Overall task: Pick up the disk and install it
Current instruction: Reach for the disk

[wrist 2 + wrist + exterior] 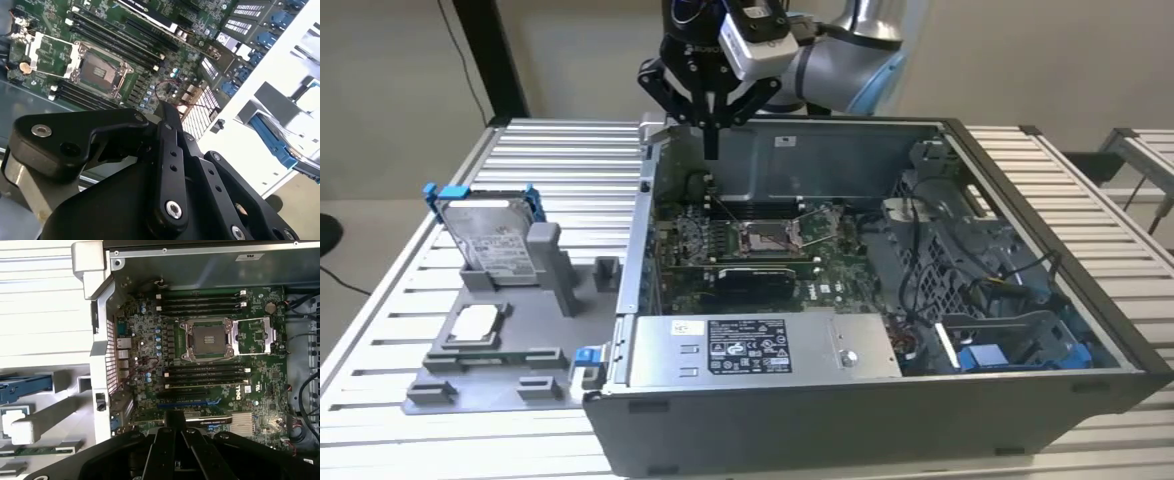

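Above the open case, my jaws carry nothing yet.

Closest in, my gripper [711, 148] has its fingers pressed together on empty air, hanging over the computer case [761, 420] near its back wall, with the motherboard [260, 375] below. Farther off, outside the case toward the exterior view's left, the disk [491, 235] leans upright in the grey fixture [520, 350], blue bracket around it, untouched. By my reckoning, both the pick and the install remain to do.
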